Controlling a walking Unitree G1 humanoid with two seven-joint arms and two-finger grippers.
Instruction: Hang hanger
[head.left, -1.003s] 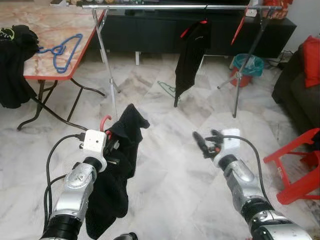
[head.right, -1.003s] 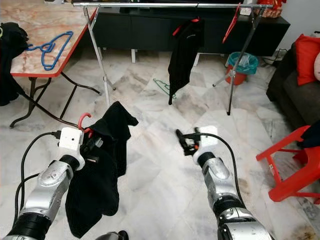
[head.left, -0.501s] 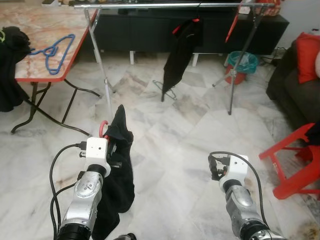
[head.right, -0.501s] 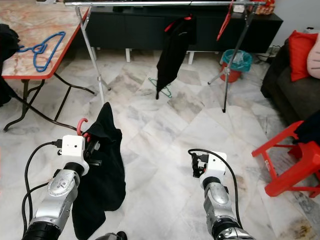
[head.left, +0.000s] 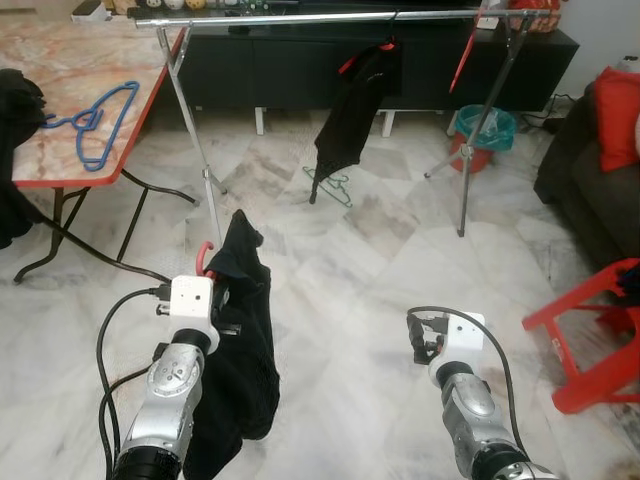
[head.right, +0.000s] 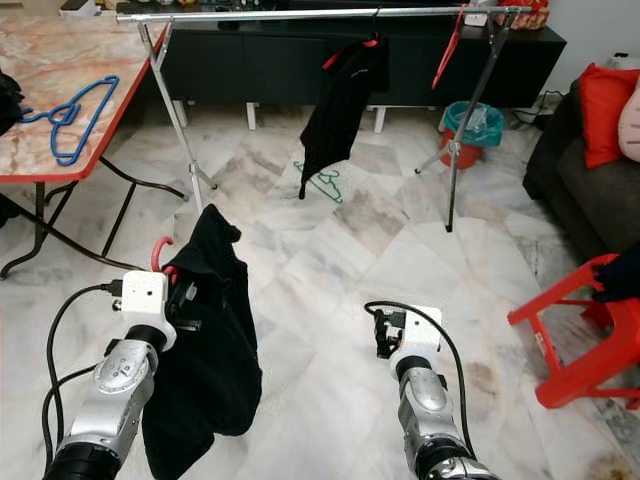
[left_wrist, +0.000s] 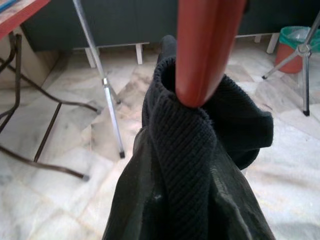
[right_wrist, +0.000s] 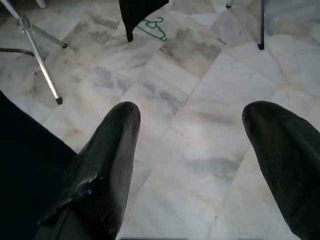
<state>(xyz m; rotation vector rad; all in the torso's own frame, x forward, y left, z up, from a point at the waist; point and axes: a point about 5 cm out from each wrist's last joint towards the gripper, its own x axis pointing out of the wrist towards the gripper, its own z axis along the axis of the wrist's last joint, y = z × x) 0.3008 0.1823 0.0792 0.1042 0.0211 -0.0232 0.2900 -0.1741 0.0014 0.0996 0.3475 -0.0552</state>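
My left gripper (head.left: 218, 302) is shut on a red hanger whose hook (head.left: 205, 254) pokes up beside the wrist. A black garment (head.left: 243, 345) hangs from that hanger down toward the floor. In the left wrist view the red hanger (left_wrist: 204, 47) rises out of the garment's knitted collar (left_wrist: 192, 150). The silver clothes rail (head.left: 300, 17) runs across the back, a good way ahead. It carries another black garment (head.left: 355, 105) and a bare red hanger (head.left: 465, 55). My right gripper (right_wrist: 190, 150) is open and holds nothing, high over the floor.
A red-edged marble table (head.left: 60, 165) with a blue hanger (head.left: 92, 108) stands at the left, with dark clothes over its edge. A green hanger (head.left: 335, 183) lies on the floor under the rail. A teal bin (head.left: 487, 128), a red stool (head.left: 590, 335) and a dark sofa (head.left: 590, 165) are at the right.
The view has shifted as I moved. My right arm has dropped and drawn back, its gripper now lower and nearer me. The left gripper still holds the hanger with the garment.
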